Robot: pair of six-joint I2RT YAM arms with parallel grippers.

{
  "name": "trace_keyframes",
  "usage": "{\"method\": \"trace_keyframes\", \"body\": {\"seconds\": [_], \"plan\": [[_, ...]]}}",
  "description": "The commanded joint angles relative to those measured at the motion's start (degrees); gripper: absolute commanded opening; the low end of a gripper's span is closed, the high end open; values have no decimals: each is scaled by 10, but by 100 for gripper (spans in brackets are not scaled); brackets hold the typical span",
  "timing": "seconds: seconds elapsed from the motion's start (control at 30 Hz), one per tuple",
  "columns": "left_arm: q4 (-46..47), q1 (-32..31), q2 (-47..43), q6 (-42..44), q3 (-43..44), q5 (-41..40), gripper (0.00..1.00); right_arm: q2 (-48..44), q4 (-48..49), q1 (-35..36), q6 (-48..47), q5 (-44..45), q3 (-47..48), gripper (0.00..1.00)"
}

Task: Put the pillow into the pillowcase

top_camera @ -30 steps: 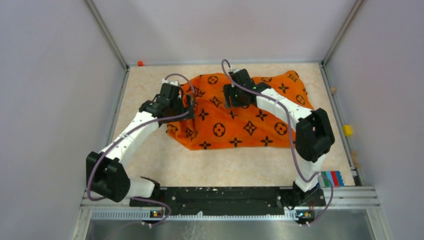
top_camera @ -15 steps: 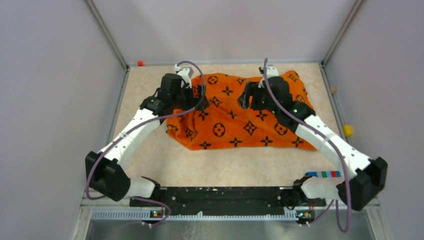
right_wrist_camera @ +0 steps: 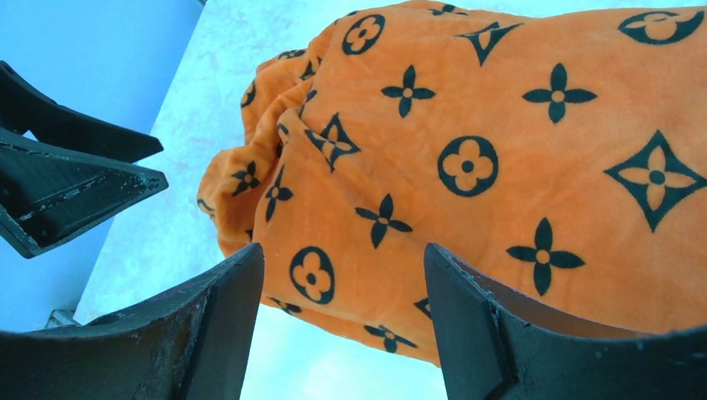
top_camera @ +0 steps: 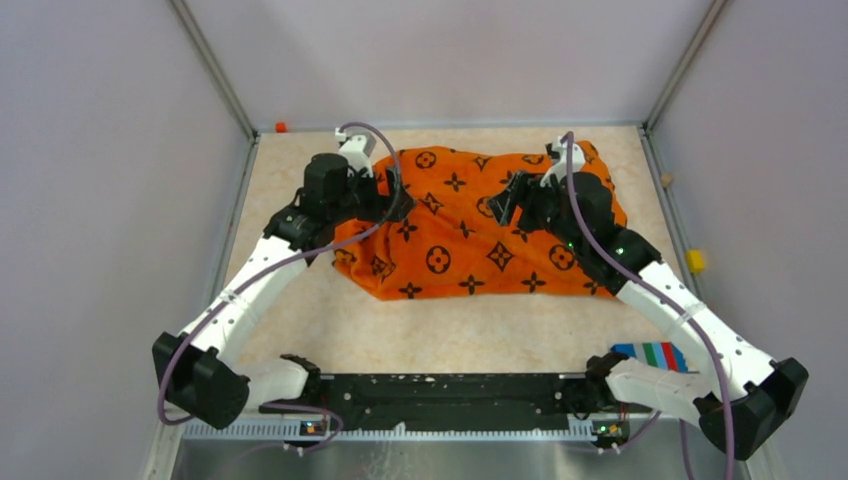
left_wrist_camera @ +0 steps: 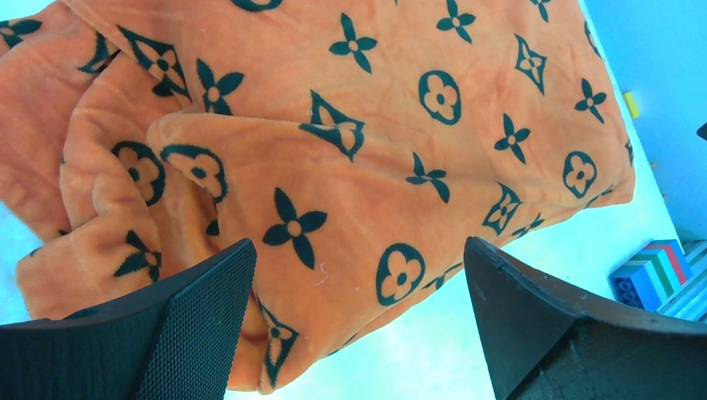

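Item: one floppy orange plush pillowcase [top_camera: 470, 225] with a black flower-and-circle print, lying plump on the beige table [top_camera: 450, 330], long axis running left to right. Of the white quilted pillow nothing shows (presumably it is already inside). Above the bunched left end hangs the left gripper [top_camera: 385, 195], jaws wide apart, empty. Above the right half hangs the right gripper [top_camera: 508, 200], jaws parted, empty. The bunched end lies nearer the left arm.

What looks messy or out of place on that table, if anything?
The orange pillowcase lies askew, its left end bunched into loose folds rather than flat. No white pillow shows in any view, so it is hidden or absent. A small striped block sits off at the near right. Nothing looks spilled or damaged.
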Motion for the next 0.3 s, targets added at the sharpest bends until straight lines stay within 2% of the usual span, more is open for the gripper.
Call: {"method": "trace_keyframes", "body": {"seconds": [0.0, 0.27], "plan": [[32, 1, -16, 8, -13, 3, 99, -14, 22, 0, 1, -2, -1, 70], [31, 1, -19, 14, -22, -6, 99, -6, 27, 0, 1, 2, -2, 70]]}}
